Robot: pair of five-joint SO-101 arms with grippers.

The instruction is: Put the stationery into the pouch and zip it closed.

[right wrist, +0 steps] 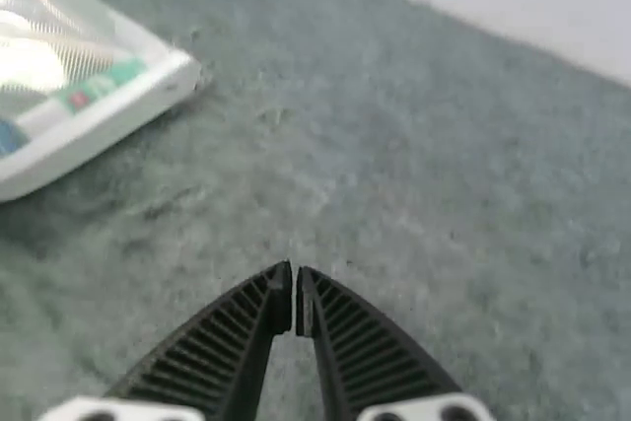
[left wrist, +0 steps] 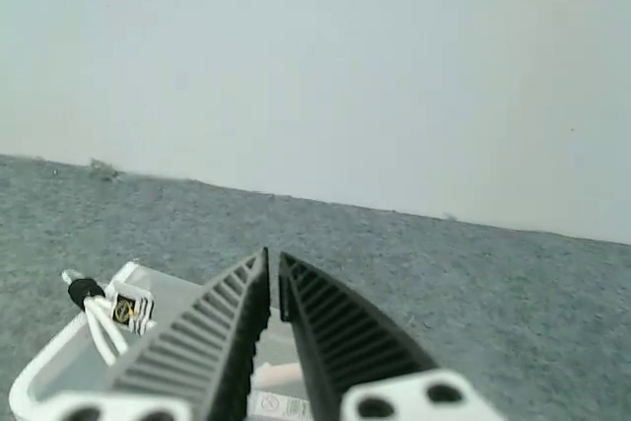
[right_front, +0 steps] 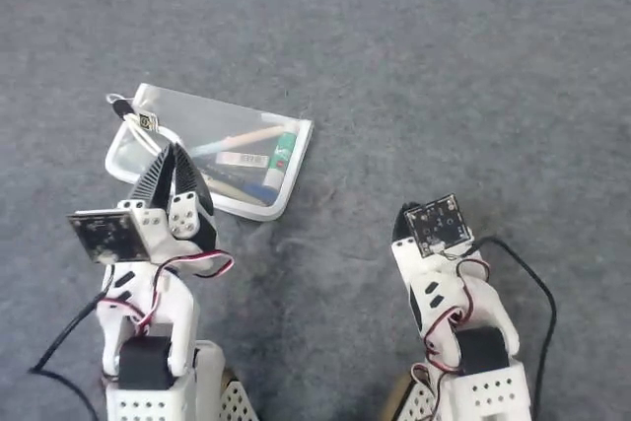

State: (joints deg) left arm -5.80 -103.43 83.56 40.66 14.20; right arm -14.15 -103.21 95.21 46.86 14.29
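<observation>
A clear pouch point(right_front: 212, 150) lies on the grey carpet left of centre, with pens and other stationery point(right_front: 246, 157) inside it. Its zipper pull with a white cord point(right_front: 138, 123) is at the pouch's far left end. My left gripper point(right_front: 175, 160) hovers over the pouch's near left part, shut with nothing held; in the left wrist view the gripper point(left wrist: 273, 263) points over the pouch point(left wrist: 59, 367) toward the wall, the zipper pull point(left wrist: 104, 308) beside it. My right gripper point(right wrist: 294, 278) is shut and empty above bare carpet, right of the pouch point(right wrist: 79, 96).
The grey carpet point(right_front: 444, 96) stretches to a pale wall point(left wrist: 345, 66) at the back. The right arm point(right_front: 444, 263) stands at the lower right with its black cable point(right_front: 532, 293) trailing beside it.
</observation>
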